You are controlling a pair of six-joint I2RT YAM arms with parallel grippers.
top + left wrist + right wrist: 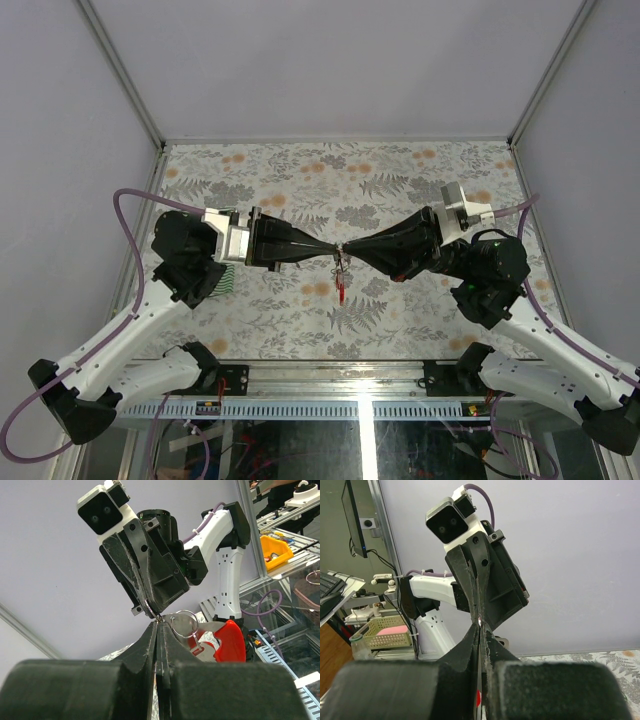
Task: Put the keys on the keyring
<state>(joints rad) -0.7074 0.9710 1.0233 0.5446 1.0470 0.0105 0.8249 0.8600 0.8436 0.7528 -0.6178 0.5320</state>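
Note:
Above the middle of the table my left gripper [333, 249] and right gripper [350, 249] meet tip to tip, both shut. Below the tips hang the keys [343, 270], with a red tag [343, 293] lowest. In the left wrist view my left gripper [159, 622] is shut, with at most a thin wire at its tips. The right gripper [151, 611] opposite pinches a thin wire loop, the keyring [148, 606]. A small ring [172, 625] and a red key head [232, 642] dangle beside my fingers. From the right wrist, the right gripper [480, 625] shows only a metal glint at its tips.
A floral cloth [400, 180] covers the table, which has grey walls on three sides. A green-and-white striped piece [228, 280] lies under the left arm. The metal frame rail [330, 375] runs along the near edge between the arm bases.

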